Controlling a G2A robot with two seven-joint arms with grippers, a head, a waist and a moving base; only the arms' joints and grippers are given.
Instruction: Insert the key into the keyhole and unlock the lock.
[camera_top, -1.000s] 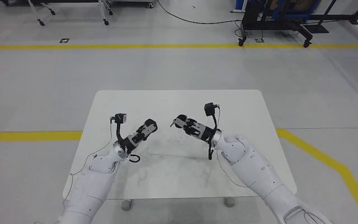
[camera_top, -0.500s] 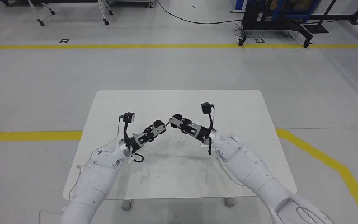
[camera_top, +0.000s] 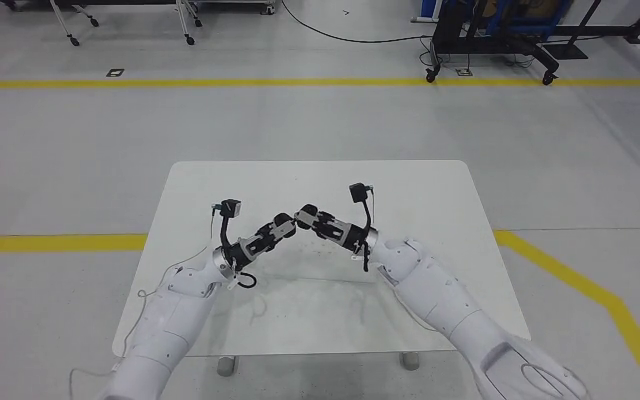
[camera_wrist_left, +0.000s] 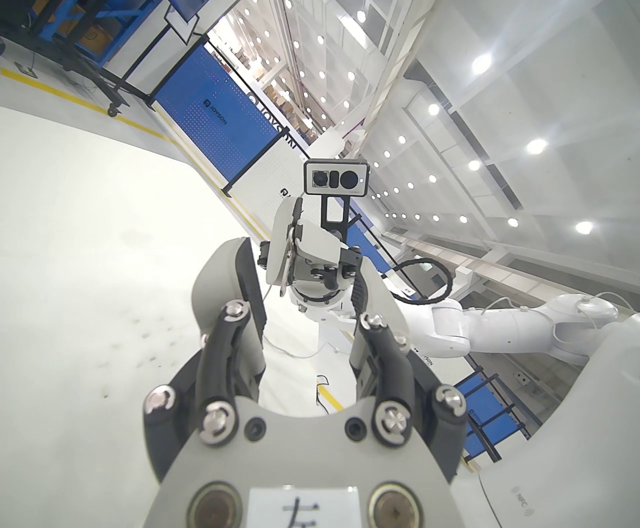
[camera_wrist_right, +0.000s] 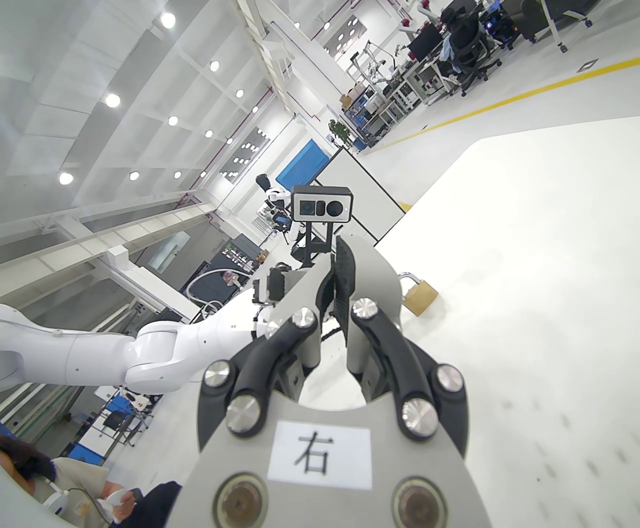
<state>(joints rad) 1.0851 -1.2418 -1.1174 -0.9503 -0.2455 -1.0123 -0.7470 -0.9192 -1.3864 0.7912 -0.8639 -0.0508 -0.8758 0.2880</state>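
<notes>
Both arms are up over the middle of the white desk (camera_top: 430, 190), meeting nose to nose. From above, the left claw (camera_top: 284, 222) and the right claw (camera_top: 306, 214) sit just beside each other. The tips are so near that I can't tell whether they touch.

The left claw is spread wide. Its two fingers (camera_wrist_left: 239, 287) stand well apart with nothing between them, and the right claw shows through that gap, farther off.

The right claw is pinched together, pads nearly meeting at the tips. In the left wrist view a thin silvery strip is clamped between its fingers, which I take for the key (camera_wrist_left: 286, 262). It's seen edge-on, so I can't make out its shape.

The padlock (camera_wrist_right: 421, 297) is a small brass one with a silver shackle. It seems to lie tilted on the desk with a bit of shadow under it, out past the right claw's fingertips. How near it is to either claw I can't tell, and the keyhole is too small to pick out. The key isn't in it yet.

Other stuff:
- Each arm carries a little camera on a black bracket: the left arm's camera (camera_wrist_right: 322, 204) and the right arm's camera (camera_wrist_left: 336, 177).
- The desk has some dark scuff marks (camera_wrist_right: 575, 425).
- A yellow line (camera_top: 300, 82) runs across the floor beyond the desk.
- A black wheeled stand (camera_top: 490, 40) is at the far right.
</notes>
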